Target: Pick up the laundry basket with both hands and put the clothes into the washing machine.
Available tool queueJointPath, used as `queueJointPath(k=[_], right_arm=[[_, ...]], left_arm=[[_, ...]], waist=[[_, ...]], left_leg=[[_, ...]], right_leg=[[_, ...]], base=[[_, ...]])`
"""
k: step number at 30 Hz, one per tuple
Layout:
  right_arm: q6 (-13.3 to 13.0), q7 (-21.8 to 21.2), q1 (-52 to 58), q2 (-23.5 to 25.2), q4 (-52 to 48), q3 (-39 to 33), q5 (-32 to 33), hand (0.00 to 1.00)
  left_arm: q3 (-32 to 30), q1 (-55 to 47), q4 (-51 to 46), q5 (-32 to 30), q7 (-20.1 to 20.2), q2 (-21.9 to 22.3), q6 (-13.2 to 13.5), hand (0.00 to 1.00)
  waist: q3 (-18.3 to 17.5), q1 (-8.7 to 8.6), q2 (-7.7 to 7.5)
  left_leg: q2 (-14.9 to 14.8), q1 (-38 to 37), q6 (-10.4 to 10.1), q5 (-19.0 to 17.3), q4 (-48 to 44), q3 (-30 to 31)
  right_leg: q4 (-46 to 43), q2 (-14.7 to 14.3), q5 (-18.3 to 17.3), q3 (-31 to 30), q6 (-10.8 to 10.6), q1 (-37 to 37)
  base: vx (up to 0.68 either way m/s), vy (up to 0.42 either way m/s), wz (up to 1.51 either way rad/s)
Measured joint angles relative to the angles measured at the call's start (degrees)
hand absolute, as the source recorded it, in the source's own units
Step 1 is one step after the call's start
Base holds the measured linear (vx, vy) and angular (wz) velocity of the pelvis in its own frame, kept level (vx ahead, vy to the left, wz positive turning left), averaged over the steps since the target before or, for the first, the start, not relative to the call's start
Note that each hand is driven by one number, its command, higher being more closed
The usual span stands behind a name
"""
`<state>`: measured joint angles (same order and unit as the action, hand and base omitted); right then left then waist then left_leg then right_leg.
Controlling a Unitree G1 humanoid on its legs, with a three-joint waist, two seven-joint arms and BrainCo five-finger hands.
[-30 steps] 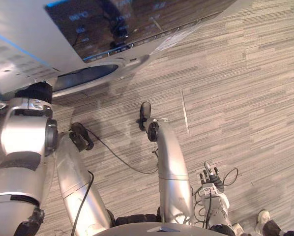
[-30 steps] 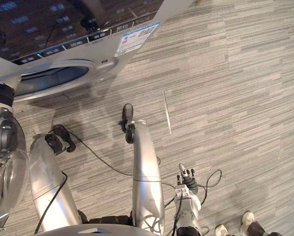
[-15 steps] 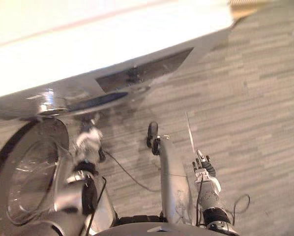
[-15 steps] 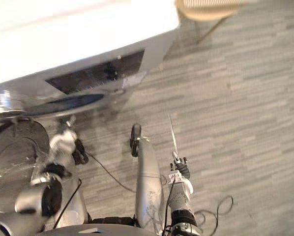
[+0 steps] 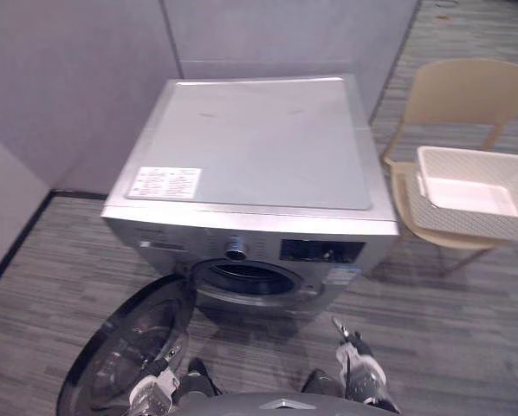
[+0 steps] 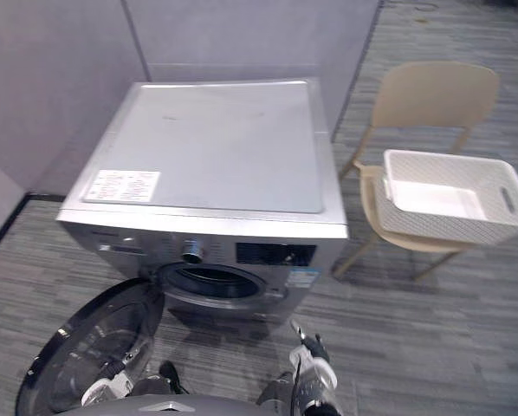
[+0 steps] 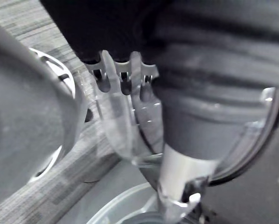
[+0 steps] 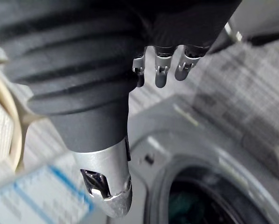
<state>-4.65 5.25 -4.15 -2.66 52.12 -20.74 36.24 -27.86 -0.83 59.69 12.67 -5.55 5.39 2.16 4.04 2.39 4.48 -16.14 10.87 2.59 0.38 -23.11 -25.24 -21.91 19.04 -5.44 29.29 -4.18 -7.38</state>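
Washer: silver front-loader standing at the middle of the scene against grey partition walls, flat top bare but for a white label at its near left corner. Door: round, dark-glassed, swung fully open to the near left, low over the carpeted floor. Drum: mouth uncovered, inside dark; contents could not be told. Chair: beige, just right of the washer, with a small gap between them. Basket: white, perforated walls, rectangular, resting upright on the chair seat and overhanging it to the right, well apart from both hands. Its inside showed one flat pale surface; whether that was cloth or the bare bottom could not be told. Left hand: at the near edge, over the open door, fingers loosely extended in a row, nothing between them and the thumb. Right hand: at the near edge, right of the drum mouth and facing the washer front, fingers relaxed and side by side, thumb apart, holding nothing.
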Motion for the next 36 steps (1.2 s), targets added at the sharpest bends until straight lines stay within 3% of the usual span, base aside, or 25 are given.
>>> queueJointPath(k=[1,2,3,5,7,8,10,11,12,13,15,19,22,24,25,27,28,29,30,32,34,36], right_arm=[[-0.01,0.03,-0.30,-0.13,0.41,-0.22,-0.28,0.00],[0.44,-0.19,-2.21,-0.16,2.69,-0.02,-0.70,0.00],[0.50,-0.22,-4.66,-0.26,6.90,-0.80,-0.72,0.00],[0.44,0.14,-6.20,-0.56,7.97,-1.33,-0.67,0.00],[-0.01,0.13,-6.73,-0.71,8.00,-0.20,-0.62,0.00],[0.09,0.09,-6.85,-1.05,9.26,0.00,-0.61,0.00],[0.75,0.12,-6.87,-0.16,12.14,0.49,-0.61,0.00],[1.07,0.21,-6.71,0.53,13.63,0.56,-0.58,0.00],[1.07,0.23,-6.57,1.32,15.44,0.25,-0.59,0.00],[1.06,0.20,-6.54,1.53,15.88,0.25,-0.59,0.00],[0.99,-0.05,-5.69,2.29,18.14,0.32,-0.67,0.00],[1.08,-0.37,-5.26,0.98,20.26,2.29,-3.01,0.00],[0.93,-2.11,-4.45,0.55,20.75,2.37,-4.24,0.00],[0.09,-3.48,-3.69,1.20,20.38,2.00,-6.63,0.00],[-0.22,-3.49,-3.58,1.30,20.24,1.94,-7.03,0.00],[-0.51,-3.57,-2.33,1.97,18.45,1.34,-7.12,0.00],[-0.65,-3.58,-1.62,1.88,17.68,1.43,-7.12,0.00],[-1.31,-3.68,-0.11,1.32,15.08,2.37,-7.14,0.00],[-1.52,-3.84,1.88,2.33,12.89,3.61,-7.19,0.00],[-1.52,-3.92,3.46,2.81,12.44,2.89,-7.21,0.00],[-1.31,-3.84,4.83,3.01,13.69,-1.28,-7.38,0.00],[-1.08,-3.82,7.21,3.02,15.49,-5.43,-7.50,0.00]], left_arm=[[0.88,-0.13,-0.15,-0.02,-0.01,-0.06,0.01,0.00],[5.30,-1.12,-0.52,-0.04,-0.01,-0.95,0.40,0.00],[8.90,0.77,0.88,-0.11,-0.04,-2.39,0.39,0.00],[11.72,1.20,1.56,-0.51,-0.04,-2.59,0.37,0.00],[15.89,1.84,1.55,-0.58,-0.28,-2.43,0.35,0.00],[19.86,2.80,0.35,-0.61,-0.38,-2.98,0.15,0.00],[27.96,2.47,-6.45,-0.18,-1.00,-4.80,0.11,0.00],[33.10,2.12,-14.38,0.97,-1.39,-6.46,0.14,0.00],[36.85,1.00,-28.28,2.55,-0.89,-7.67,0.30,0.00],[37.36,0.59,-31.51,2.79,-0.69,-7.82,0.38,0.00],[39.03,-2.85,-52.46,6.27,1.96,-8.47,4.44,0.00],[36.20,-3.70,-63.61,7.30,3.42,-8.51,7.09,0.00],[33.78,-4.53,-68.55,5.71,3.16,-8.51,8.79,0.00],[33.58,-6.97,-72.56,2.64,2.01,-8.45,10.31,0.00],[33.53,-7.50,-73.15,1.93,1.89,-8.47,10.65,0.00],[33.33,-8.64,-74.41,0.38,0.51,-8.75,10.87,0.00],[33.18,-9.12,-74.86,-0.24,-0.06,-8.61,10.89,0.00],[32.30,-9.89,-75.95,-1.70,-0.84,-7.51,11.14,0.00],[30.59,-10.58,-77.06,-3.46,-2.22,-7.25,11.28,0.00],[28.15,-11.68,-77.05,-5.25,-3.50,-7.00,11.55,0.00],[24.44,-12.95,-76.44,-7.06,-4.38,-6.96,11.04,0.00],[18.11,-14.38,-76.14,-8.38,-6.25,-5.71,10.27,0.00]], waist=[[-0.05,-0.06,0.00],[-1.32,-0.27,-0.16],[-2.06,-0.62,-1.57],[-1.81,-0.21,-2.01],[-2.15,-1.41,-1.07],[-2.18,-1.72,-0.71],[-1.50,-1.78,-2.16],[-0.88,-2.26,-2.70],[-0.61,-2.27,-3.25],[-0.65,-2.09,-3.52],[-0.67,-0.70,-4.31],[-0.31,0.13,-3.71],[0.24,-0.19,-4.41],[0.75,-0.34,-5.23],[0.85,-0.46,-5.40],[1.26,-0.44,-6.29],[1.14,-0.39,-6.21],[0.98,-0.49,-5.66],[0.67,-0.56,-6.79],[-0.45,0.42,-8.11],[-1.29,0.06,-9.48],[-3.29,0.92,-10.59]], left_leg=[[0.38,0.06,-0.24,0.52,-0.37,0.25],[2.04,-0.20,-2.69,2.50,4.48,4.10],[2.68,-1.52,-4.97,-1.38,1.06,9.99],[0.73,-2.91,-5.71,-5.59,-10.32,12.36],[0.74,-7.39,-9.28,-7.67,-6.93,17.15],[2.29,-8.59,-11.43,-10.74,-2.18,19.33],[3.79,-9.00,-11.15,-12.83,2.59,20.92],[4.65,-8.42,-11.54,-13.48,4.92,22.56],[6.11,-8.00,-11.49,-13.42,7.35,25.45],[6.50,-7.99,-11.32,-13.19,7.79,25.92],[9.62,-8.29,-10.64,-11.55,10.50,27.54],[12.57,-7.53,-9.71,-10.22,11.64,26.48],[13.43,-7.64,-9.26,-10.05,11.37,26.28],[12.77,-8.22,-9.07,-10.52,10.93,26.06],[12.54,-8.34,-9.05,-10.74,10.54,26.09],[12.11,-9.75,-7.69,-10.65,10.10,26.04],[11.82,-10.19,-7.21,-10.43,10.57,25.39],[10.87,-11.21,-6.84,-10.48,11.37,24.95],[10.73,-11.72,-7.01,-10.73,11.56,25.20],[9.91,-12.21,-7.15,-11.29,12.14,24.58],[9.72,-12.05,-7.65,-10.99,13.01,25.58],[9.76,-11.69,-8.51,-9.47,15.94,24.21]], right_leg=[[0.34,-0.07,-0.26,0.01,0.03,0.22],[4.16,-3.33,-0.12,-0.95,0.68,0.58],[11.74,-3.98,3.75,1.94,1.09,3.52],[12.54,-3.94,5.71,1.24,0.52,3.74],[13.81,-4.23,7.63,1.27,-0.08,3.17],[15.31,-4.58,9.32,1.54,-0.21,2.71],[17.31,-4.16,11.04,2.65,-0.10,2.57],[17.14,-3.21,11.68,3.88,-0.39,2.76],[16.73,-1.53,12.58,7.12,-1.58,3.84],[16.64,-1.10,12.66,7.57,-1.71,4.06],[16.48,2.38,12.60,9.14,-3.41,5.39],[16.68,4.74,12.67,6.59,-3.30,3.22],[17.02,5.21,14.16,6.14,-0.40,3.29],[15.92,4.31,12.58,5.53,6.60,3.37],[15.39,3.98,11.62,5.13,8.65,3.36],[13.85,2.45,5.75,1.59,15.88,3.39],[12.71,2.01,3.14,0.84,17.53,3.39],[5.16,1.35,1.06,-2.39,13.92,1.48],[-5.05,-0.56,3.87,-4.35,10.34,0.41],[-6.74,-1.31,4.44,-6.08,8.09,-0.79],[-5.19,-2.25,3.20,-6.62,5.33,0.05],[7.65,-4.90,2.42,-6.73,0.62,3.62]], base=[[-0.04,0.019,0.67],[-0.13,-0.093,0.85],[-0.16,-0.054,0.71],[-0.13,0.126,0.19],[-0.10,0.271,0.17],[-0.13,0.304,0.35],[-0.15,0.290,0.65],[-0.16,0.258,1.33],[-0.15,0.235,1.25],[-0.12,0.185,1.05],[-0.15,0.148,0.54],[-0.13,0.100,0.00],[-0.05,0.040,0.00],[0.00,0.025,-0.06],[0.02,0.033,0.00],[0.03,0.049,0.02],[0.04,0.054,-0.03],[0.05,0.059,0.06],[0.07,0.044,-0.04],[0.08,0.012,-0.04],[0.10,-0.047,0.12],[0.15,-0.095,-0.28]])
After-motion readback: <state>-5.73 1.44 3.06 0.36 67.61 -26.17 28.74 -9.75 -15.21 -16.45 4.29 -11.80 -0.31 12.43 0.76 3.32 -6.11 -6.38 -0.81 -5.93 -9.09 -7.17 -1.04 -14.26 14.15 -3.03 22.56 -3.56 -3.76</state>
